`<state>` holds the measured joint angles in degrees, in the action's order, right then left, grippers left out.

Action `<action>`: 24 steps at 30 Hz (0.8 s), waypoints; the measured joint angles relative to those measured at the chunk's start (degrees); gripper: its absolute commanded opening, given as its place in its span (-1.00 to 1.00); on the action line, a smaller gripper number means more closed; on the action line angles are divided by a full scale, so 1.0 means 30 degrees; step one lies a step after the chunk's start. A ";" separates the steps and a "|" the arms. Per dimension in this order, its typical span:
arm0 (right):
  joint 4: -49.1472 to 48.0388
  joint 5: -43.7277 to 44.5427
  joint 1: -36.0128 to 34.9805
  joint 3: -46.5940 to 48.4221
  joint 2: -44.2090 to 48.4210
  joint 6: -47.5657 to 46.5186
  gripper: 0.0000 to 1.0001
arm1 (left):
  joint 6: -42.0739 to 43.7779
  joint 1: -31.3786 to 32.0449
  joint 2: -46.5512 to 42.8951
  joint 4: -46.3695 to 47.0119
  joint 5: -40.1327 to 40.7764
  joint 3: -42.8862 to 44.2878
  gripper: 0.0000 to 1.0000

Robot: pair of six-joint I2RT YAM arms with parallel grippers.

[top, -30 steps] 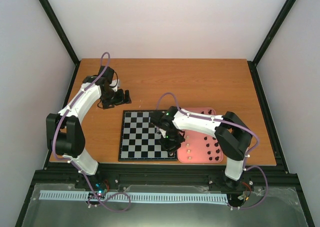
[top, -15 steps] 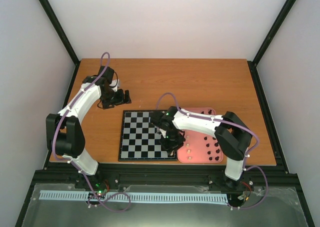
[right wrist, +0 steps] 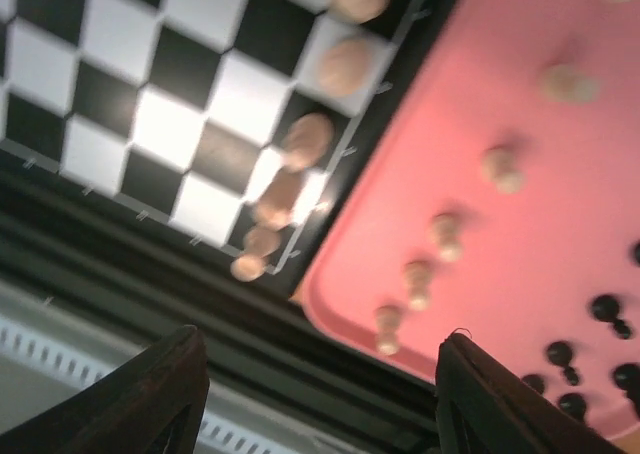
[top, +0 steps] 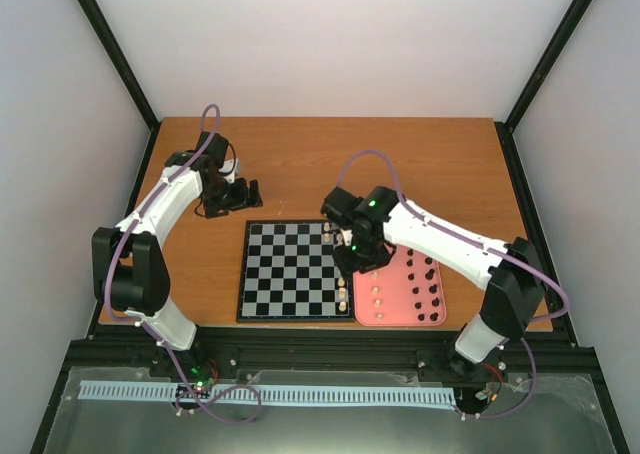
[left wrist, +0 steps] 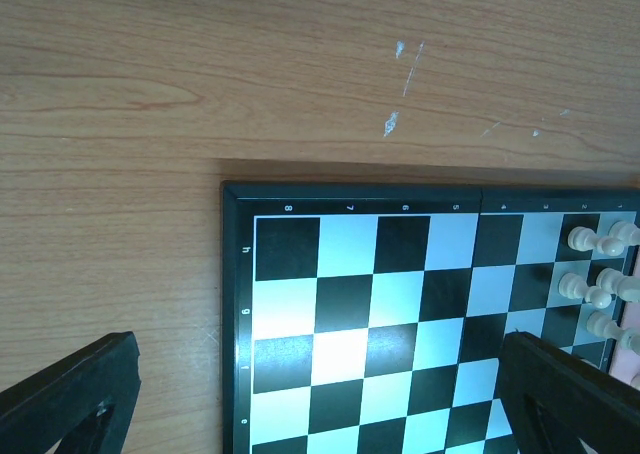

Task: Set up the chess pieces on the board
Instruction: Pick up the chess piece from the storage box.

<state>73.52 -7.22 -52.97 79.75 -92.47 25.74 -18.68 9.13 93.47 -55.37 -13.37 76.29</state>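
board [top: 285, 274] left of tray [top: 398, 296], pieces [top: 343, 296] apparently on both

The top camera looks steeply down from above and behind the arm bases, far enough to take in the whole desk [top: 400, 164] and the board [top: 296, 270]. The left wrist camera sits close over the board's far-left corner, looking down through the left pincer [left wrist: 320, 344]. The right wrist camera, close and tilted, faces the board's near-right corner and the pink tray [right wrist: 560, 204] beside it. All three views share the board. Both wrist views catch cream pieces [left wrist: 580, 239] along its tray-side edge.
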 measured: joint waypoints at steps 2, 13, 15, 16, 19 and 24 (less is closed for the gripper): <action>-0.0029 0.0474 0.1056 -0.0051 0.0007 0.0007 0.25 | 0.0007 0.0000 0.0000 0.0000 0.0000 0.0000 1.00; -0.2929 0.1625 0.6302 -0.0364 -0.3315 -0.1508 0.06 | 0.0007 0.0000 0.0000 0.0000 -0.0117 0.0000 1.00; -0.3504 0.1625 0.6637 -0.0284 -0.4255 -0.1916 0.03 | 0.0000 0.0000 0.0000 -0.0007 -0.0124 0.0007 1.00; -0.3606 0.1625 0.6739 -0.0204 -0.4561 -0.2076 -0.01 | 0.0007 0.0000 0.0000 0.0000 -0.0124 0.0000 1.00; -0.4109 0.1617 0.7016 0.0415 -0.5814 -0.2645 -0.08 | 0.0007 0.0000 0.0000 -0.0015 -0.0117 0.0007 1.00; -0.4714 0.1603 0.7548 0.1195 -0.6958 -0.3373 -0.22 | 0.0007 0.0000 0.0000 -0.0036 -0.0095 0.0015 1.00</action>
<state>59.37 -2.42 -30.33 83.33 -113.34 15.62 -18.65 9.13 93.47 -55.48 -13.65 76.34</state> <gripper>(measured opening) 0.426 0.999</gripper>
